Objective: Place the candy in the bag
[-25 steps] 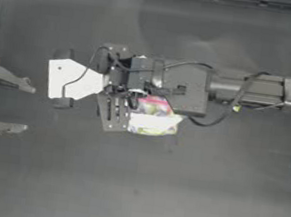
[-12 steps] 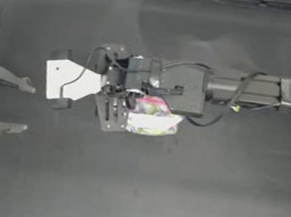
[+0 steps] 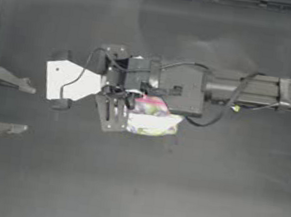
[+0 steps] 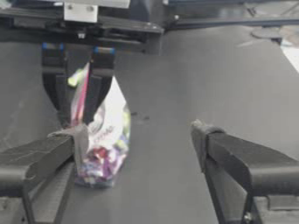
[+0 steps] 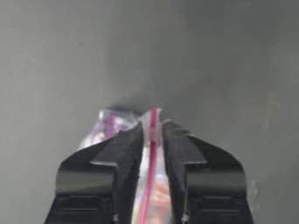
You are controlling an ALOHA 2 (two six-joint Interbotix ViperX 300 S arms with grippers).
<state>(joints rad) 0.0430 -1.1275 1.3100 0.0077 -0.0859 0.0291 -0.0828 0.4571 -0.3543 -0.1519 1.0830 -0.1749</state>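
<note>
Pinching bag (image 5: 153,131), right gripper (image 5: 153,144)

**Bag held up by its mouth — candy plainly in sight**

From my station I see the bag (image 3: 150,121) near the table's middle: clear plastic, mixed colourful sweets bunched in its lower part. In the left wrist view it hangs upright (image 4: 100,144), its bottom at or just above the table — I cannot tell which. The pink-red strip (image 5: 152,148) runs edge-on, pressed flat. A small yellow-green bit at the mouth may be the candy (image 4: 74,80); too small to confirm.
</note>
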